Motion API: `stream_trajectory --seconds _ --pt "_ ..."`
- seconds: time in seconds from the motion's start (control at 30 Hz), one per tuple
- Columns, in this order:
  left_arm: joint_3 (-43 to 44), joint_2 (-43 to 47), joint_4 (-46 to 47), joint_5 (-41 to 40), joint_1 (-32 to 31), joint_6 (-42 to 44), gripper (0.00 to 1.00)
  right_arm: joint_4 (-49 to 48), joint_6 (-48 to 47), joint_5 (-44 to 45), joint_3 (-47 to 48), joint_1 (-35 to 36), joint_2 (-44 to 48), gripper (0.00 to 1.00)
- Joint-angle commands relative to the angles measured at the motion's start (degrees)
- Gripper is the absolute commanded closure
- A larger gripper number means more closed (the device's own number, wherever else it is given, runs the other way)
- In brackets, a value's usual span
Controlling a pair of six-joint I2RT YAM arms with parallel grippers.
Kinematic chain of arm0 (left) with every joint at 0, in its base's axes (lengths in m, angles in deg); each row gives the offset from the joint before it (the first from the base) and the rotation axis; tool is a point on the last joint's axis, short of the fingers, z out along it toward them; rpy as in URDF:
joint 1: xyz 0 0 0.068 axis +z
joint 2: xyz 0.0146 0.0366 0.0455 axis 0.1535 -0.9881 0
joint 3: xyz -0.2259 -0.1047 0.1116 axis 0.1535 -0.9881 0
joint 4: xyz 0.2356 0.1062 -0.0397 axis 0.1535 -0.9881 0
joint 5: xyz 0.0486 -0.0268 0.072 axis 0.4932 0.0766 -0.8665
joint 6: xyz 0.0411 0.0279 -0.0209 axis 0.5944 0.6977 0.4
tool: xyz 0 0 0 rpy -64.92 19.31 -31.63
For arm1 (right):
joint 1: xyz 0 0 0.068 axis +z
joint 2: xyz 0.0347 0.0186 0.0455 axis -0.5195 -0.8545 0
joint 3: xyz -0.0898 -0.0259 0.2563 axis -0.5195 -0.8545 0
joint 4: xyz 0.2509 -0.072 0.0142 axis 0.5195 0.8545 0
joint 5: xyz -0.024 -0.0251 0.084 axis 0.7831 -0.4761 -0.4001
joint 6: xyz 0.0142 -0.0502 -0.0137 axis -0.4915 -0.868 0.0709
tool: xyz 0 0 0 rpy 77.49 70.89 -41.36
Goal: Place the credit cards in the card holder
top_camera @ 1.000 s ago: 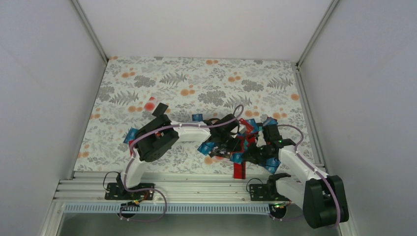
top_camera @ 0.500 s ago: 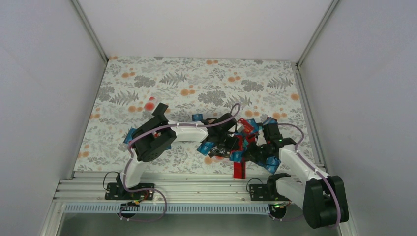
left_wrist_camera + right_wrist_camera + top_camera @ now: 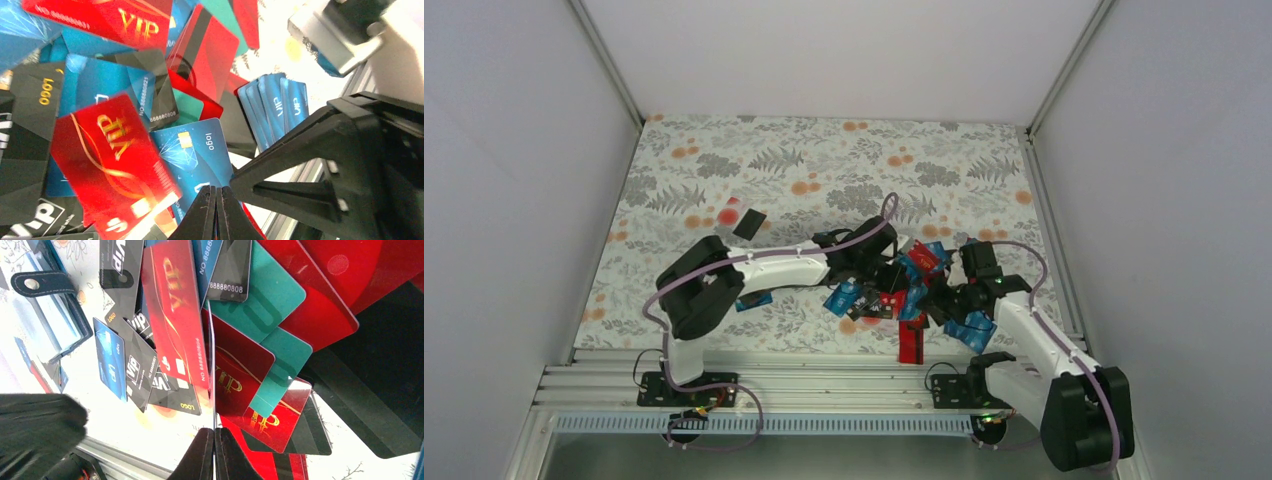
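Start at your left arm [image 3: 764,268]: it lies low and stretched across the flower-printed table cloth [image 3: 824,170], elbow folded near its base, forearm running out to the right until the wrist hangs over the heap of thin plastic credit cards [image 3: 894,285]. The left gripper [image 3: 216,207] has its jaws pressed fully together, and I see nothing caught between them. Directly ahead of the tips lies a bright blue card printed "logo" [image 3: 197,147]. Just left of them a glossy red card with gold "VIP" lettering [image 3: 112,165] overlaps it. To their right the black frame of the right arm [image 3: 350,150] sits very close, so allow for that before you swing either wrist. The step looks like singling one card out of the pile. I would take a card whose edge stands free, nip only that edge, and lift slowly so that a neighbour does not ride up with it. The right arm comes up from its base with the elbow bent outward and the forearm angled in toward the heap. The right gripper [image 3: 214,447] is also closed tight. A thin pale line runs straight up from its tips and may be a card seen edge-on, but I cannot tell whether it is gripped. The dark navy fold-open card holder with a snap tab [image 3: 35,287] lies open well ahead and to the left of those jaws, beside the heap.
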Motion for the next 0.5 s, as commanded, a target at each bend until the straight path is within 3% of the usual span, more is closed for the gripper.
stream_trajectory --seconds 0.0,0.47 --pt "-1.9 3.8 0.7 -3.1 0.4 -0.3 0.98 2.4 0.2 2.6 3.0 0.1 1.5 0.96" --pt "-4.1 12.1 -2.9 -9.7 3.8 1.6 0.98 5.1 0.0 7.9 11.2 0.1 2.8 0.96"
